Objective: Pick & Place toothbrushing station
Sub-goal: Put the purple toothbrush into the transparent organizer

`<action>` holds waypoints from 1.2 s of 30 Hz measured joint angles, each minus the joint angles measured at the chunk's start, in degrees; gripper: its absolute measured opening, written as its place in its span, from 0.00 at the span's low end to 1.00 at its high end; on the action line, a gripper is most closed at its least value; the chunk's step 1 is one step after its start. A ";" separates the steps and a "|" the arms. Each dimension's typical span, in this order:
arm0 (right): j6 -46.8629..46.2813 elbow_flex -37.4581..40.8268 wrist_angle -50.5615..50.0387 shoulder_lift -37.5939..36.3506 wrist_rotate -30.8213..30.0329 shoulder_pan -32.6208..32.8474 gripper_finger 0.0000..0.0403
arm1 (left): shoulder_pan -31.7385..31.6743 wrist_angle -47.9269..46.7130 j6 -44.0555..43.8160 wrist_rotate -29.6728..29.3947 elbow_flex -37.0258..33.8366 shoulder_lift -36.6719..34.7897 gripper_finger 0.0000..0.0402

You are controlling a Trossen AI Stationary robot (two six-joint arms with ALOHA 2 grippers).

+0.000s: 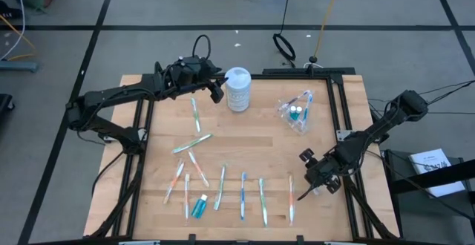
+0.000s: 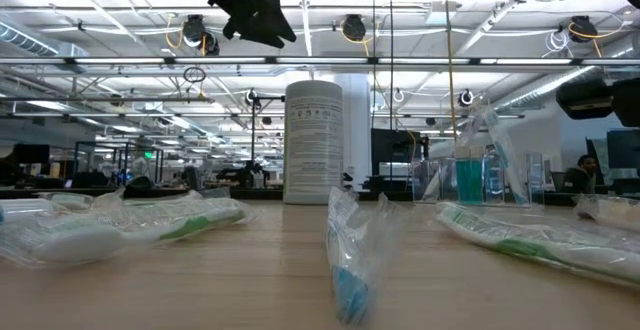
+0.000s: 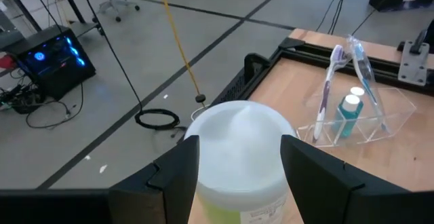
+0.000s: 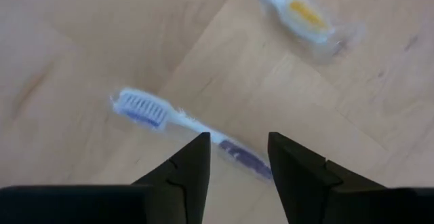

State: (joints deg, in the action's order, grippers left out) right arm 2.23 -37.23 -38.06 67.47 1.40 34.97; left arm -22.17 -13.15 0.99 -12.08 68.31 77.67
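1. The cup (image 1: 295, 113) sits on the desk (image 1: 245, 145) toward the far right, standing upright, with a blue-handled brush (image 3: 328, 88) and a teal tube (image 3: 348, 110) inside it (my left wrist view shows both best).
2. My left hand (image 1: 217, 90) hangs above the far side of the desk, just beside the white canister (image 1: 237, 89). Its fingers (image 3: 178, 176) are spread, clear of the canister top.
3. My right hand (image 1: 318, 188) is low over the near right part of the desk. Its fingers (image 4: 186, 172) are spread too, with a purple-handled brush (image 4: 183, 125) lying on the wood between them, nothing pinched.
4. An orange-bristled brush (image 4: 295, 10) lies well apart from that purple one in the right wrist view.
5. The rest of the brushes lie loose on the desk: a green one (image 1: 196, 114) near the left hand, another green one (image 1: 192, 143) in the middle, and a row along the near edge that includes a blue one (image 1: 243, 195) and an orange one (image 1: 291, 198).
6. A second teal tube (image 1: 199, 207) lies near the front edge, left of centre, among those brushes.
7. In the low view the wrapped brushes (image 2: 130, 225) lie flat in the foreground, with the canister standing upright behind them.
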 joint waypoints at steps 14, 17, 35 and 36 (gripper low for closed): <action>16.82 1.16 6.79 7.60 -3.42 2.65 0.36 | 0.02 -0.29 0.20 0.00 0.00 0.00 0.53; 20.03 2.66 11.22 9.46 -4.27 2.65 0.36 | 0.02 -0.32 0.22 0.04 0.00 0.00 0.53; 14.61 6.08 23.86 10.89 -4.60 2.51 0.02 | 0.02 -0.36 3.24 0.11 0.00 0.00 0.53; 12.59 6.08 23.89 10.89 -5.03 2.50 0.02 | 0.02 -0.37 3.25 0.12 0.00 0.00 0.53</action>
State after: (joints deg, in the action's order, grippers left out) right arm 14.82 -31.16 -14.17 78.37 -3.63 37.47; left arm -22.15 -13.52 4.24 -11.96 68.31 77.67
